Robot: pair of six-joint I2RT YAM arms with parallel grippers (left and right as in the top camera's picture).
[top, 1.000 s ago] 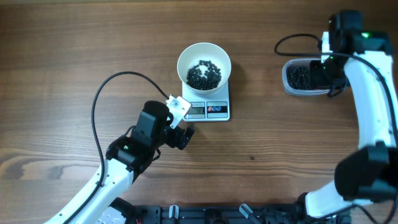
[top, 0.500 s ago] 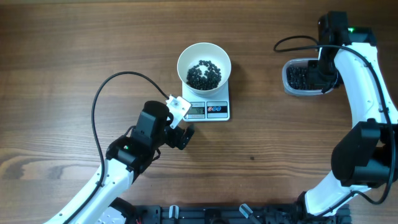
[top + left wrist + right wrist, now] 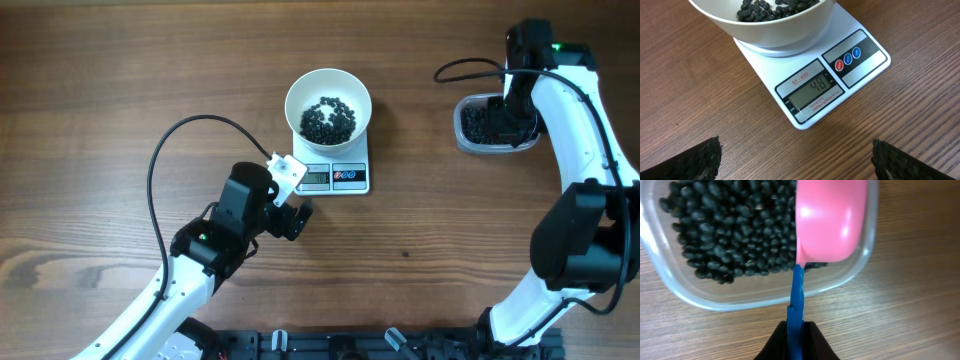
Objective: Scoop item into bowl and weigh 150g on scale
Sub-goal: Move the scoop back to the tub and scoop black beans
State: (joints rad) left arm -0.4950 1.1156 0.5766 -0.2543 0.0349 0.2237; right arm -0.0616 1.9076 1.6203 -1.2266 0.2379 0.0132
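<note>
The white bowl [image 3: 328,90] stands on the white scale [image 3: 350,180] with a heap of black beans [image 3: 328,120] in it. In the left wrist view the bowl [image 3: 775,37] is at the top and the scale's display [image 3: 812,92] reads 48. My left gripper [image 3: 290,212] [image 3: 796,148] is open just in front of the scale, with only bare wood between its fingers. My right gripper [image 3: 515,118] [image 3: 796,330] is shut on the blue handle of a pink scoop [image 3: 832,220]. The scoop's head hangs over the right end of the clear tub [image 3: 685,297] of beans [image 3: 730,235].
The clear plastic tub [image 3: 470,125] sits at the back right, partly under the right arm. A black cable [image 3: 160,160] loops over the table to the left of the scale. Another cable [image 3: 470,65] runs behind the tub.
The right arm has swung a little left and back over the tub, carrying the scoop. The left arm, the bowl and the scale have not moved.
</note>
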